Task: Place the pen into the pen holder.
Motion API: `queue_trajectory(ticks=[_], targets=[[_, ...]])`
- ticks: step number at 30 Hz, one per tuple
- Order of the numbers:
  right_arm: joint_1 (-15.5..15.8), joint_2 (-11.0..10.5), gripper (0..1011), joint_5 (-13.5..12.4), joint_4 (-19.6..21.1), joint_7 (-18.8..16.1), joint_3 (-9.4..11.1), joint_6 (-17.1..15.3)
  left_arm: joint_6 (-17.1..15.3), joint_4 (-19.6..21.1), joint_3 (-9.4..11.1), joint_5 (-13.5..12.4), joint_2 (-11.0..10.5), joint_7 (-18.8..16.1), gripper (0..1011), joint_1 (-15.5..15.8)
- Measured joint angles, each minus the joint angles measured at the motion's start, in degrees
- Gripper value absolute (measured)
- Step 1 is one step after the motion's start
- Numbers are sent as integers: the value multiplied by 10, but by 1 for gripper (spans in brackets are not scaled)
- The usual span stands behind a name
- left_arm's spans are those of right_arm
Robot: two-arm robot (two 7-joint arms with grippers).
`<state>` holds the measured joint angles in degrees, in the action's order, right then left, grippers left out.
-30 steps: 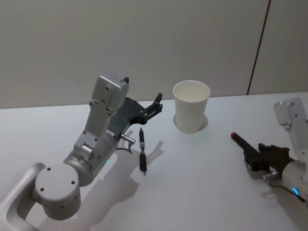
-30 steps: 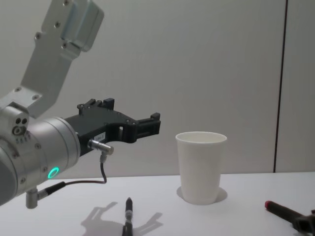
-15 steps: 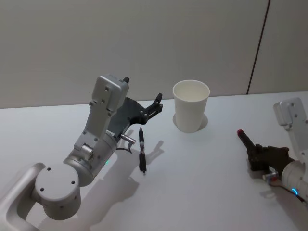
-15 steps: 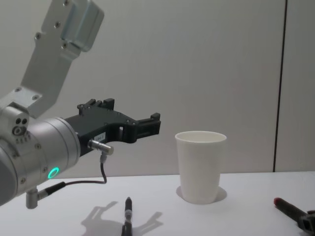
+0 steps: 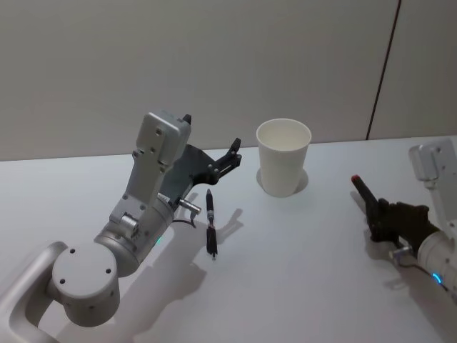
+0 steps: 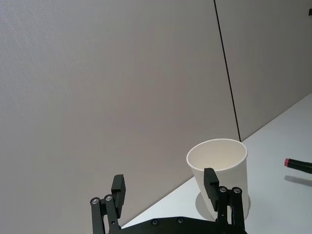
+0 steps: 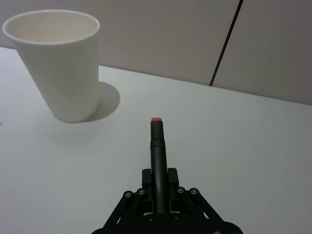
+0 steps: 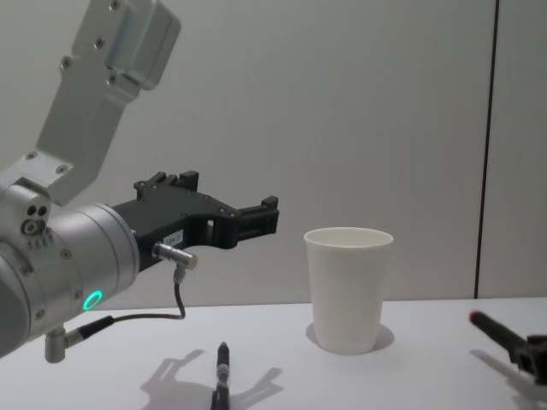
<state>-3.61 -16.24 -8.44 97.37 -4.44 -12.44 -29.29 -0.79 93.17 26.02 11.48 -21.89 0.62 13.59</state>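
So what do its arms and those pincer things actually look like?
Both arms are silver-grey with rounded joints; the left arm has a boxy link, a glowing green ring and a thin dark cable on a metal plug. The left tool and right tool are black, two-fingered, with visible screws.

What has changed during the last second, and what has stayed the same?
The right gripper, shut on the red-tipped pen, rose a little and shifted slightly to the robot's right. It had first grasped the pen, and nothing was released. The left gripper, open above the table, the black pen lying on it and the pen holder stayed where they were.
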Motion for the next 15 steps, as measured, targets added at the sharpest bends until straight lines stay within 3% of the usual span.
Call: queue_trajectory(ticks=[15], targets=[[-7, 2, 172, 13, 2, 0, 5, 101, 0, 0, 0, 0, 0, 0, 1001, 0]])
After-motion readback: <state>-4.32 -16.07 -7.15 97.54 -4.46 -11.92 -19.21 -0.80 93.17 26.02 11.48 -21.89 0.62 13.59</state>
